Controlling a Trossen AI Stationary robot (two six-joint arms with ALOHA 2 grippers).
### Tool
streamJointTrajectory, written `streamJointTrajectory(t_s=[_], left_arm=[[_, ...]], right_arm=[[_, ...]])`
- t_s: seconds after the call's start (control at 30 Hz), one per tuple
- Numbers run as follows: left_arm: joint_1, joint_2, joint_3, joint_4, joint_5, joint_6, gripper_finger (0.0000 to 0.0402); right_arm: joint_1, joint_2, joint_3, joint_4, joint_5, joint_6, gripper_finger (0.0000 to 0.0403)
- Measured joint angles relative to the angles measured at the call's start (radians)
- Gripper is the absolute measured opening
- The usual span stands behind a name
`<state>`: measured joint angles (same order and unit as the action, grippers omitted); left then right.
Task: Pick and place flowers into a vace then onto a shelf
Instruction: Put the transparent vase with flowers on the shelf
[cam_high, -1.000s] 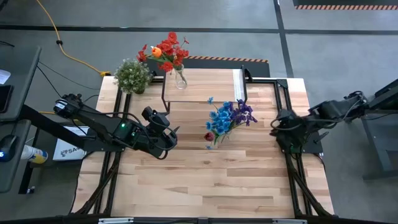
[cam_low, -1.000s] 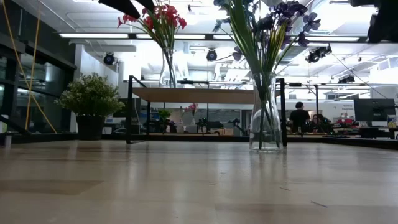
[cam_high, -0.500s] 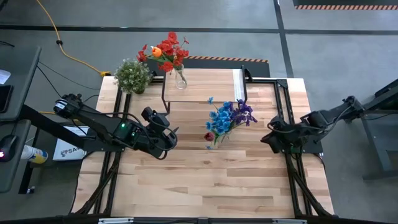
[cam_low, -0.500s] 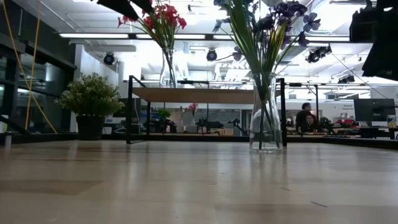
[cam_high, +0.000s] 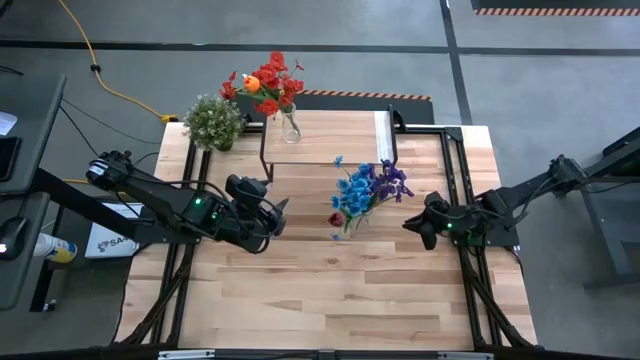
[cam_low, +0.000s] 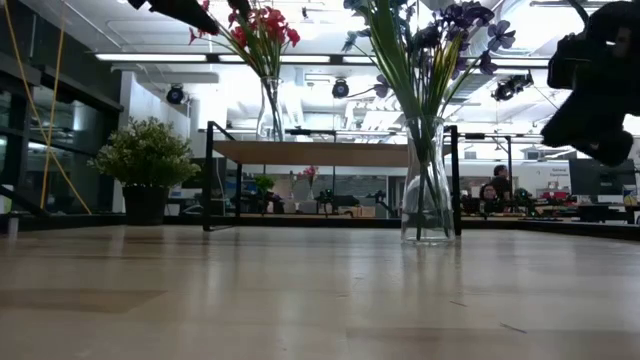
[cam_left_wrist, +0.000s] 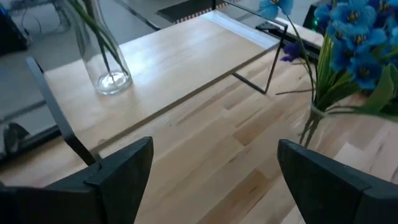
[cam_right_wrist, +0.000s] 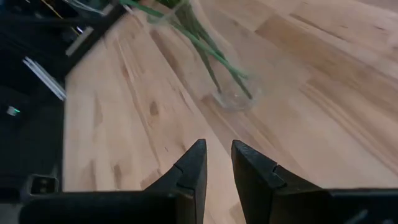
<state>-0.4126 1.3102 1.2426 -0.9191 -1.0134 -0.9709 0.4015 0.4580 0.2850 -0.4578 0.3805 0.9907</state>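
Room: big open office/lab past the table, ceiling lights, a person sitting way back in the low view. Plank tabletop (cam_high: 330, 270) is the work surface.

Shelf: the shelf (cam_high: 325, 137) sits at about 12 o'clock on the table. One glass vase (cam_high: 290, 127) with the red and orange flowers (cam_high: 268, 82) is already standing on it, toward its left end.

Second vase: clear glass vase (cam_low: 427, 185) holding the blue and purple flowers (cam_high: 372, 186), standing on the tabletop just in front of the shelf, roughly centre and a bit toward 2 o'clock. Not on the shelf yet, so I'd say that's the job left.

Right gripper: right gripper (cam_high: 424, 222) is at 3 o'clock from that vase, near but apart, pointed at it. Fingers nearly together with a narrow slit between them, nothing in them.

Left gripper: left gripper (cam_high: 270, 217) is at 9 o'clock from the blue bunch, well apart, fingers spread wide and empty. Looks like it's just waiting.

Potted plant: bushy green potted plant (cam_high: 213, 122) at the 11 o'clock corner, not part of this.

Handling guess: glass is hard, slick and breakable, and the blooms make it top-heavy, so it could tip or slip. Stems are thin and floppy, so no use grabbing those. My pick is the narrower part of the glass under the rim, held upright, and those right fingers would need to open first.
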Motion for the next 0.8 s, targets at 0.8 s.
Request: streamJointTrajectory(t_s=[0.8], left_arm=[[0.0,-0.045,-0.001,-0.005,0.215,-0.028,0.0376]], right_arm=[[-0.002,0.01,-0.268,0.647,0.166,-0.023,0.0067]])
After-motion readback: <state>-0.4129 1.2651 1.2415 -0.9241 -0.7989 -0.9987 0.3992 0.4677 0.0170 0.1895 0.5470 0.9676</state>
